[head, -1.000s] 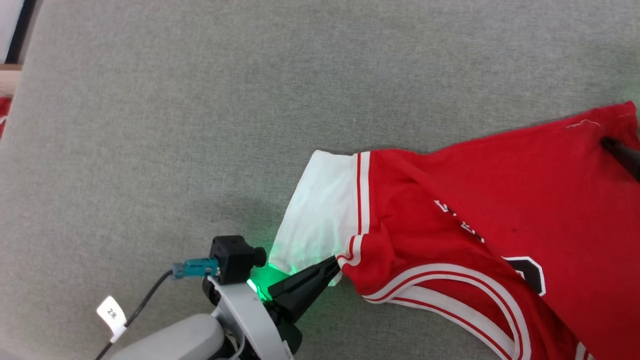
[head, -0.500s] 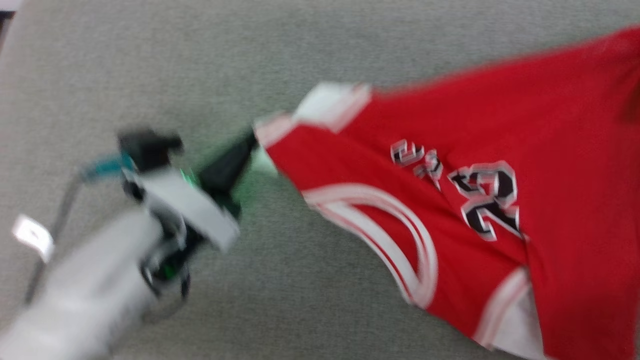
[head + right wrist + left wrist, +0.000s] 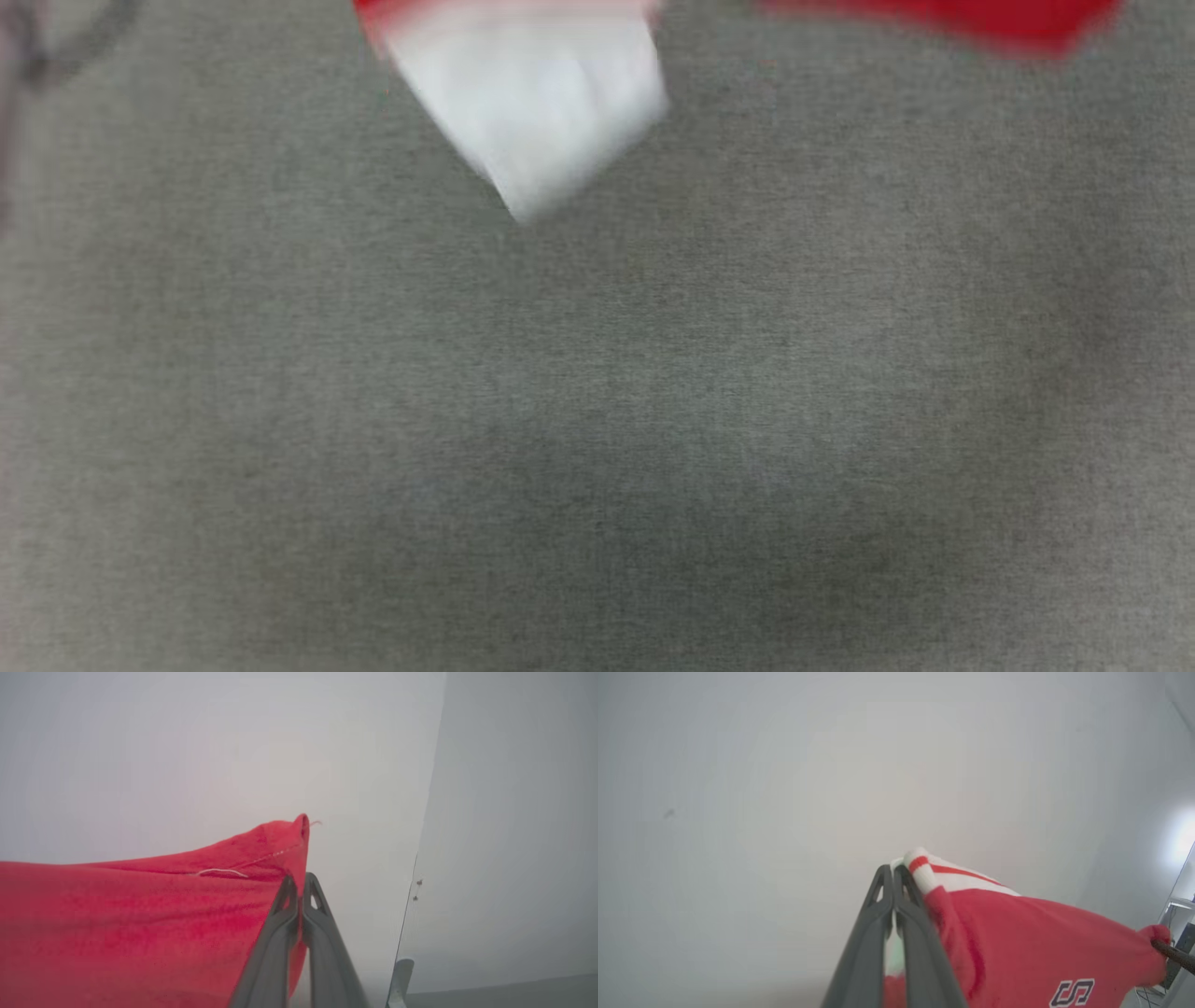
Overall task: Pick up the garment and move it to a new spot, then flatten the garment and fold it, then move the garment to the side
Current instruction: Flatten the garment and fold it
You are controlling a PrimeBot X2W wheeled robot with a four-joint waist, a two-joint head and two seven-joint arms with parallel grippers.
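Note:
The garment (image 3: 1017,938), a red jersey with white sleeves, hangs stretched in the air between my two grippers. My left gripper (image 3: 893,870) is shut on its striped sleeve trim, the cloth bunching to the right of the fingers. My right gripper (image 3: 299,879) is shut on a red hem corner (image 3: 285,840), and the cloth spreads away to its left. The other arm's dark fingertip (image 3: 1174,954) pinches the garment's far corner in the left wrist view. In the blurred head view a white sleeve (image 3: 546,107) and a red edge (image 3: 943,19) dangle at the top.
The grey fabric-covered table (image 3: 597,420) spreads below in the head view. A pale wall (image 3: 784,765) stands behind the garment in both wrist views, with a corner edge (image 3: 432,788) and a white fitting (image 3: 401,975) at the right.
The right gripper has shut on the hem corner. Both arms have lifted the garment off the table, and the head camera has swung so only the garment's lower edge shows.

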